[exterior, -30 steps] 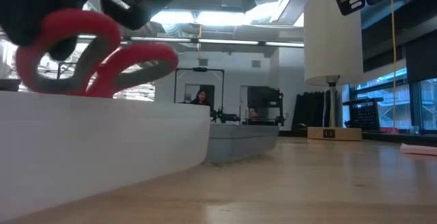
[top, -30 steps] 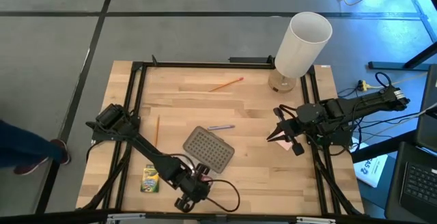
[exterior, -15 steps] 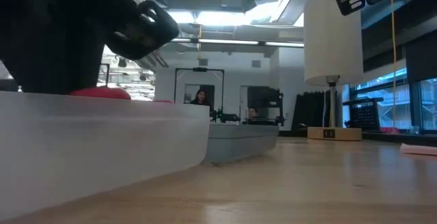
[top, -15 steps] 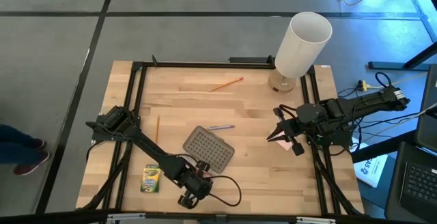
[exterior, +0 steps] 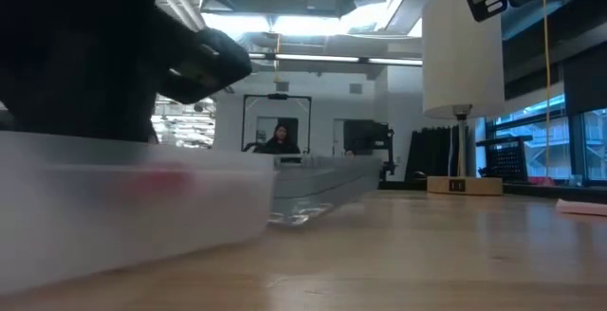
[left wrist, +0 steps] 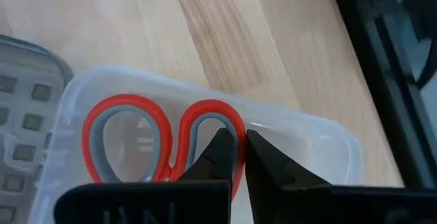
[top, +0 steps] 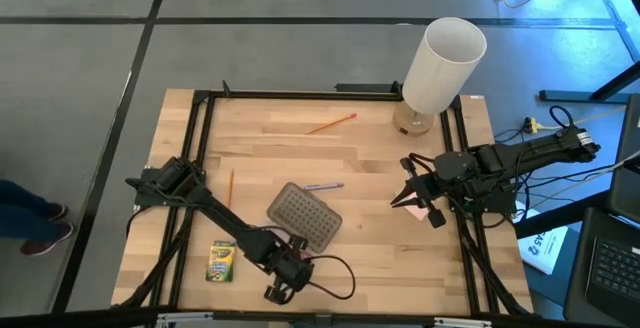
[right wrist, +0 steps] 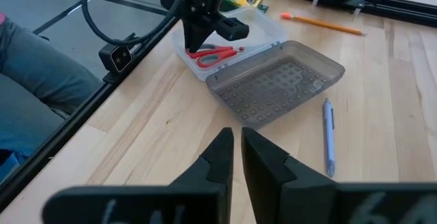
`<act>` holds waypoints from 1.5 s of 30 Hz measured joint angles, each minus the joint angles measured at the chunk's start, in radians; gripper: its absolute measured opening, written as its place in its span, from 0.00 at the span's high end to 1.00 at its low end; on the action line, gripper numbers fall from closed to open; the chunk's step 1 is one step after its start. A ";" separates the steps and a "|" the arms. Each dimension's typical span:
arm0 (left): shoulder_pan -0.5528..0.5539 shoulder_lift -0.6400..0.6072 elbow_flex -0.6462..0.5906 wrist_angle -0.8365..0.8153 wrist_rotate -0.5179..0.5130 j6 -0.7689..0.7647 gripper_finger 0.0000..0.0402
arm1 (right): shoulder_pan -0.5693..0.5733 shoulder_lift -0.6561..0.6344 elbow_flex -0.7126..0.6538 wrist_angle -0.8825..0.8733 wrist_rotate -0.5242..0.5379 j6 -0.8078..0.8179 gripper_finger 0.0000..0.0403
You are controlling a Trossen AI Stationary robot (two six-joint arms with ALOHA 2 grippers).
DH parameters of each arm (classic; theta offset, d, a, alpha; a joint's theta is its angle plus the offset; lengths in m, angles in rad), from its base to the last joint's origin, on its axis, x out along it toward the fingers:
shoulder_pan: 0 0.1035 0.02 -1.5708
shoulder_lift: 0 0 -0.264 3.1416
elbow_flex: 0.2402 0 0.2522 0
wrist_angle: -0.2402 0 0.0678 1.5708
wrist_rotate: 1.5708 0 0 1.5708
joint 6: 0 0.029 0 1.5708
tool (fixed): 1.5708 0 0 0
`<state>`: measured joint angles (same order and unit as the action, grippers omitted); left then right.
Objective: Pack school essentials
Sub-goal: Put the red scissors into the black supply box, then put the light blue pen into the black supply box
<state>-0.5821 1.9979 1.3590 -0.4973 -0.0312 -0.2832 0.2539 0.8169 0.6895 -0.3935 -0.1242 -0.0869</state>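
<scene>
The red-handled scissors (left wrist: 130, 142) (right wrist: 215, 53) lie inside the clear box (left wrist: 300, 125) at the table's near edge. My left gripper (top: 290, 268) (left wrist: 236, 145) reaches down into that box, shut on the scissors. The grey dotted lid (top: 305, 216) leans on the box's far side. The bluish-purple pen (top: 323, 186), an orange pencil (top: 332, 123), a second pencil (top: 231, 190) and the crayon box (top: 220, 260) lie on the table. My right gripper (top: 408, 199) (right wrist: 237, 149) hovers shut near the right edge, with the pink block (top: 434, 210) just under it. My left gripper pinches the rim of one handle loop (left wrist: 217, 115) of the scissors between its two fingers. The fingers come from above, pointing down. The handles sit low inside the clear box; the blades are hidden behind the gripper.
The tall white cylinder (top: 442, 63) (exterior: 462, 50) stands at the far right corner. A black frame (top: 205, 148) runs along the table's edges. Bare wood shows between the lid and my right gripper. A person's leg (right wrist: 41, 80) is beside the table.
My left gripper has gone down with the scissors, from above the clear box's rim to inside it. The box has shifted a little on the table and shows blurred in the low view. The right arm has kept still.
</scene>
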 joint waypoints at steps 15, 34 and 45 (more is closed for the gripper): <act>0.017 0.000 0.000 0.019 0.000 -0.057 0.78 | 0.000 0.000 0.000 0.000 0.000 0.002 0.91; 0.046 -0.207 0.000 -0.051 0.070 -0.178 0.77 | 0.012 0.032 0.001 0.017 0.072 0.028 0.91; 0.049 -0.428 0.001 -0.372 -0.261 -0.292 0.77 | 0.010 0.297 0.076 0.100 0.163 0.025 0.91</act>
<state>-0.5335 1.5695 1.3598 -0.8693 -0.2924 -0.5751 0.2635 1.1140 0.7658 -0.2940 0.0384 -0.0623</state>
